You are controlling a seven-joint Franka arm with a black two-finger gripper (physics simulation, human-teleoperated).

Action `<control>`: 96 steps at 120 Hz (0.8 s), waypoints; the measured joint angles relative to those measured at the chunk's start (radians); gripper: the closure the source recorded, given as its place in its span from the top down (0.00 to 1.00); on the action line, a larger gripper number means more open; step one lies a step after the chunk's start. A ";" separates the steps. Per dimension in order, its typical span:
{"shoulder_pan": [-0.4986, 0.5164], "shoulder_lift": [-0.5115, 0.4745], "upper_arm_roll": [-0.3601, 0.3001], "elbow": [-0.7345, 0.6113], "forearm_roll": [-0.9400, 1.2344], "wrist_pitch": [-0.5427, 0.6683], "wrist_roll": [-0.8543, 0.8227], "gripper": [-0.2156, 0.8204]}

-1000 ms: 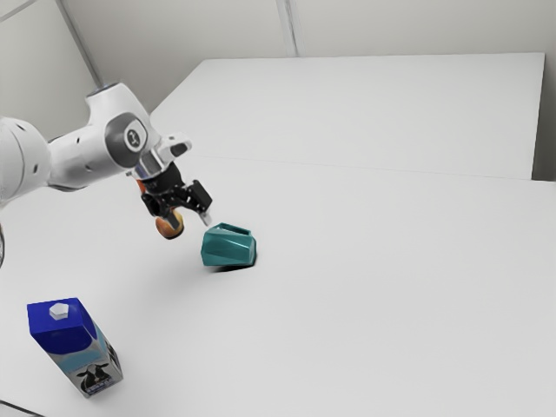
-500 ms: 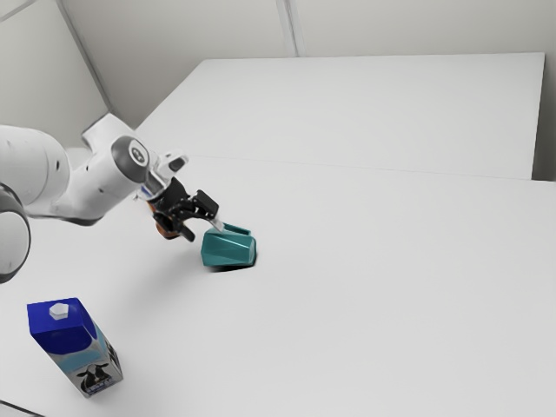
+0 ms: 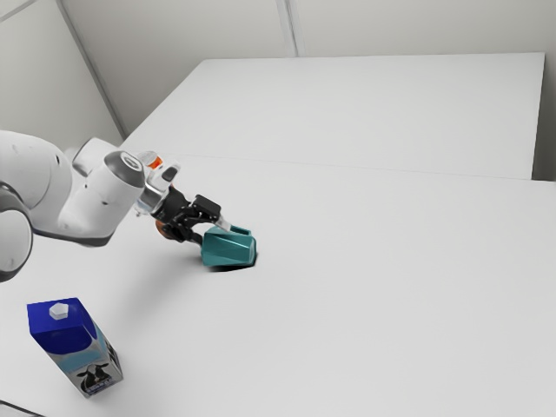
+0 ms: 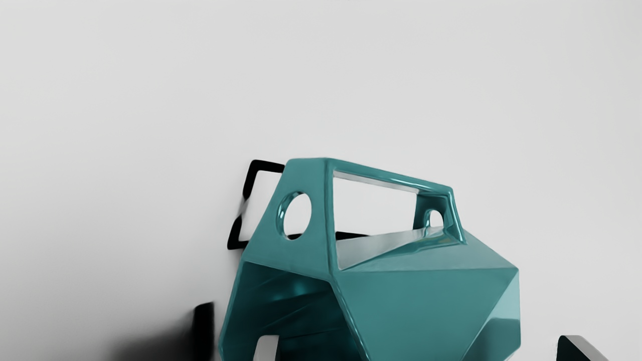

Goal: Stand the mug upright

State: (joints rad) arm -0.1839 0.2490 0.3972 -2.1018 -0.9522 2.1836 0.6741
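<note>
The teal faceted mug [image 3: 228,248] lies on its side on the table in the exterior view, its handle along the upper side. My gripper [image 3: 214,233] is low at the mug's end nearer the exterior view's left, its fingers spread. In the wrist view the mug [image 4: 426,306] shows its dark mouth and its handle, with a hole at each end. The open gripper [image 4: 421,348] has one fingertip overlapping the mouth and the other past the closed end. Whether the first tip is inside the mouth, I cannot tell.
A blue and white milk carton [image 3: 76,347] stands at the exterior view's lower left. Partly hidden behind the hand is a round orange-brown item [image 3: 162,228]. Something orange [image 3: 155,162] shows behind the wrist. White table surface [image 3: 373,287] extends toward the exterior view's right.
My hand has come down and toward the exterior view's right, closing the distance to the mug. The arm's links have dropped lower. Mug and carton have stayed in place.
</note>
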 joint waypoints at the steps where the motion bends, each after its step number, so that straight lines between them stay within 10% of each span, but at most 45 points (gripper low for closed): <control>1: 0.000 0.001 0.000 0.000 -0.003 0.000 0.003 0.79; 61: -0.002 0.026 0.000 -0.015 -0.132 -0.035 0.131 0.77; 96: -0.006 0.027 0.000 -0.015 -0.154 -0.051 0.177 0.48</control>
State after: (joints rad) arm -0.1896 0.2755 0.3973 -2.1172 -1.1066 2.1330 0.8507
